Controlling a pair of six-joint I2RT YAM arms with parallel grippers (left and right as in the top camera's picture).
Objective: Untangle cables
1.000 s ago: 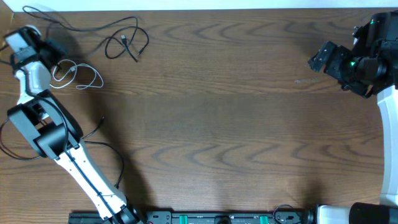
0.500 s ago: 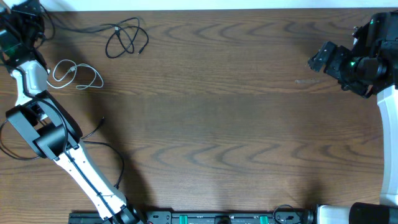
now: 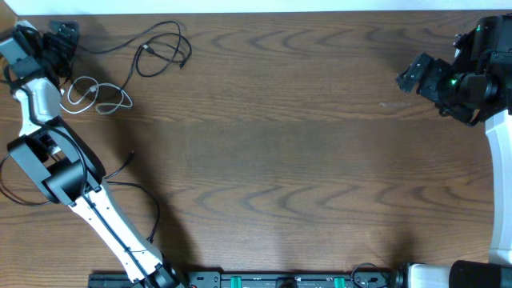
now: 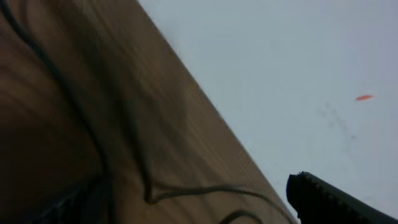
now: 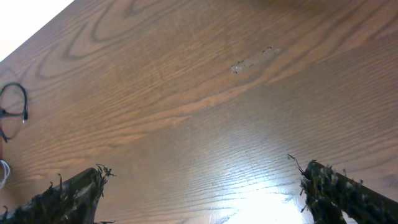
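A black cable (image 3: 148, 50) lies looped at the far left of the table, its tail running to my left gripper (image 3: 58, 36) in the top-left corner. In the left wrist view the left gripper (image 4: 186, 202) has its jaws wide apart, and a thin black cable (image 4: 193, 190) lies on the wood between them, not gripped. A white cable (image 3: 99, 90) is coiled just below that gripper. Another black cable (image 3: 157, 210) trails beside the left arm. My right gripper (image 3: 410, 76) hangs open over bare wood at the far right, holding nothing (image 5: 208, 199).
The table's far edge (image 3: 256, 11) runs just behind the left gripper, with a white surface beyond it. The left arm's links (image 3: 56, 160) lie over the left side. A rail of hardware (image 3: 264, 280) lines the front edge.
My left gripper has gone from shut to open and let go of the black cable, after shifting up along the far-left edge. The right arm has not moved.
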